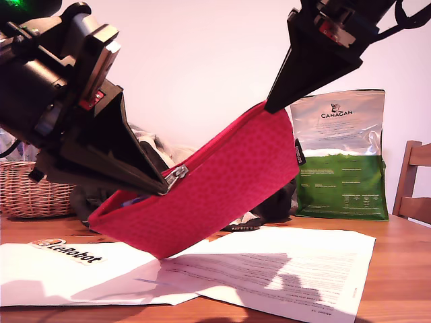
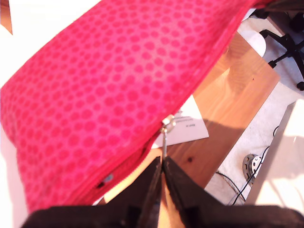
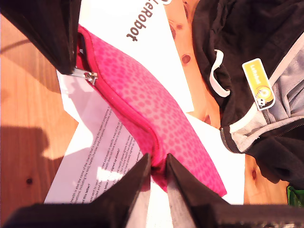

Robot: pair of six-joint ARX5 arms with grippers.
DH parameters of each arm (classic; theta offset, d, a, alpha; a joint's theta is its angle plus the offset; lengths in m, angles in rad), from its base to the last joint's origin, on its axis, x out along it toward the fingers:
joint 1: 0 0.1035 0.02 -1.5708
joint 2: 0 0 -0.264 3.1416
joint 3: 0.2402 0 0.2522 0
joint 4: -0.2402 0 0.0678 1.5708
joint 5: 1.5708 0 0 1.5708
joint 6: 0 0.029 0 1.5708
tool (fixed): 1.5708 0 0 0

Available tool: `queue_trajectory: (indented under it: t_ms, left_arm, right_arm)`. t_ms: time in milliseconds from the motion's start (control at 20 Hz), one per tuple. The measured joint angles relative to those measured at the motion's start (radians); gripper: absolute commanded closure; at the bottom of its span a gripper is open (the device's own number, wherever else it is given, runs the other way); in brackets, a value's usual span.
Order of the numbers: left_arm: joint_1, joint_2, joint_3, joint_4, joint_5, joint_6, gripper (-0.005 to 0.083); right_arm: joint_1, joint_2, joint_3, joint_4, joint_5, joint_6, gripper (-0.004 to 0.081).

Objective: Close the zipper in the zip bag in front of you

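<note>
You have the zip bag [image 1: 215, 178] lifted off the worktop [image 1: 397, 269], stretched on a slant between your two claws. My second claw [image 3: 158, 166] is pressed together on the bag's upper corner, at the exterior view's right, with the pink fabric pinched right between its tips; the small black side tag [image 1: 300, 152] hangs just below that grip. My first claw [image 2: 162, 164] sits lower, toward the exterior view's left, its tips closed on the thin metal pull tab [image 2: 164, 141] of the zipper [image 3: 121, 102]. The silver slider [image 1: 176, 174] sits just beyond those tips, on the bag's top edge. From the slider up to my second claw the red tape looks joined; on the far side of the slider, beyond my first claw, the edge gapes a little and shows a dark opening. The bag's lowest corner hangs just above the printed papers [image 1: 289, 269], and whether it touches them you cannot tell. Behind the bag, beyond my second claw, the green-and-silver Canagan bag [image 1: 342, 158] stands upright on the worktop.
</note>
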Motion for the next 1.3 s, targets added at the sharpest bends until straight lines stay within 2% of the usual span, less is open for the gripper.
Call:
queue_trajectory:
  t_ms: [500, 1300]
  left_arm:
    - [0.006, 0.000, 0.000, -0.051, -0.022, 0.032, 0.0797]
    - [0.071, 0.000, 0.000, -0.135, -0.022, 0.086, 0.0797]
  right_arm:
    - [0.000, 0.000, 0.000, 0.000, 0.003, 0.000, 0.0783]
    - [0.000, 0.000, 0.000, 0.000, 0.003, 0.000, 0.0783]
